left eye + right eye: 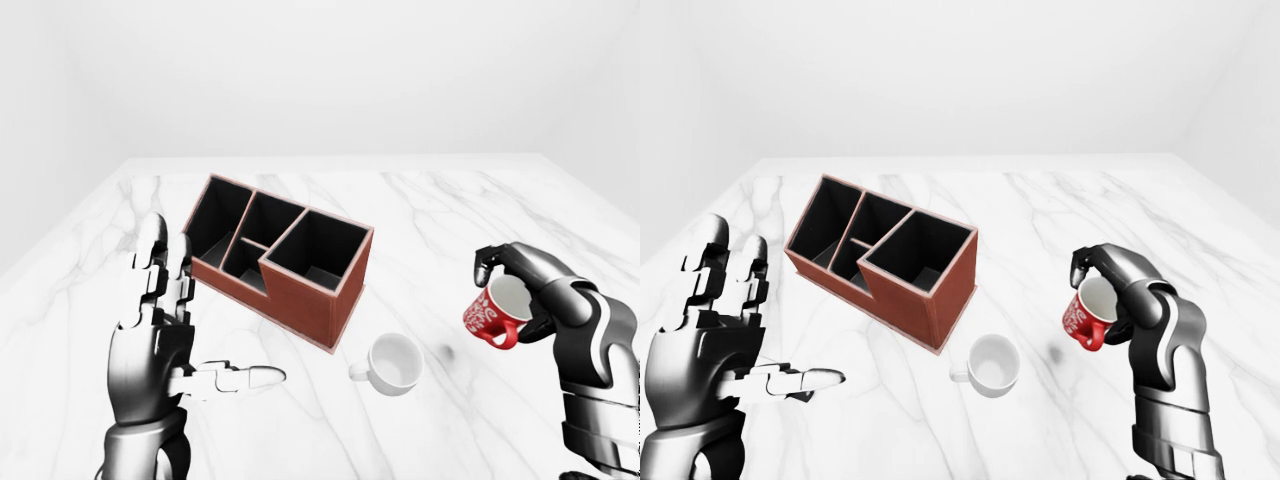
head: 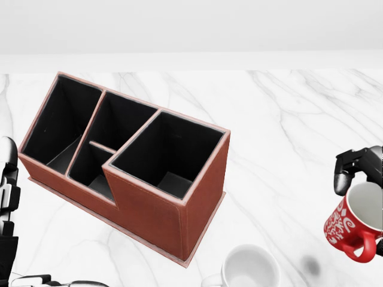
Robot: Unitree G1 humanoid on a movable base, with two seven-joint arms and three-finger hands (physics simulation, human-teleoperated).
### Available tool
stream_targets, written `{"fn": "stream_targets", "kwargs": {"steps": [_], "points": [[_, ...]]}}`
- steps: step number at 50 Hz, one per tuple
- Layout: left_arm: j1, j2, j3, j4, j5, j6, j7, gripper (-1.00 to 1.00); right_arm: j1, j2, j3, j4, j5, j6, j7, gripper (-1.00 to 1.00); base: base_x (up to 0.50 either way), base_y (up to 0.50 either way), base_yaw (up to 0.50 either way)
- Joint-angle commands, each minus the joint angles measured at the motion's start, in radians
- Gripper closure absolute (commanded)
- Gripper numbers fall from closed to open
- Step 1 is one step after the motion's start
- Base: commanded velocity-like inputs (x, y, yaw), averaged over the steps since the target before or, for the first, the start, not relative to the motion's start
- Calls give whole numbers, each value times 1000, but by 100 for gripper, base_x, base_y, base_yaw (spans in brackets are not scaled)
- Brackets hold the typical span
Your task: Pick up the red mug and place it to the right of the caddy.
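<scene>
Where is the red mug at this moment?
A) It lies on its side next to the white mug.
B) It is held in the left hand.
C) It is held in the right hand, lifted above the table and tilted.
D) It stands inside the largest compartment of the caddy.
C: the right hand closes round the red mug, which hangs tilted above the table with its shadow below, apart from the caddy.

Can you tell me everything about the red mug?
The red mug is shiny red with white swirly patterns outside and white inside. It looks empty. Its red loop handle points down toward the marble table. The robot's right hand grips it with dark fingers round the rim and body, holding it tilted in the air; a small shadow lies on the table below. It hangs right of the caddy and the white mug, touching neither.
</scene>
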Motion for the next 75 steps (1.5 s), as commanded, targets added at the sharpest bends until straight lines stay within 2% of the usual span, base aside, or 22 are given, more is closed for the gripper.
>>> {"fn": "stream_targets", "kwargs": {"steps": [1,6,17,31,45,63,75], "points": [[-1,-2,3,3,0,0,-2,-100,-76,7,30,-51,-32,0,0,100,0,0,0],[-2,-2,3,10,0,0,-2,-100,-95,55,90,-29,-65,0,0,100,0,0,0],[-1,-6,21,-5,-10,0,-11,-100,-177,110,158,16,-87,0,0,100,0,0,0],[-4,-6,15,-1,-7,0,-9,-100,-250,142,213,148,-89,0,-1,100,0,0,0],[-8,-6,18,-4,-8,0,-11,-100,-271,183,259,274,-105,0,-130,100,0,0,0],[-2,-4,12,-4,-8,0,-12,-100,-351,197,278,427,-59,0,-297,100,0,0,0],[-1,-8,23,-11,-13,0,-17,-100,-359,223,311,477,-111,0,-407,100,0,0,0]]}}
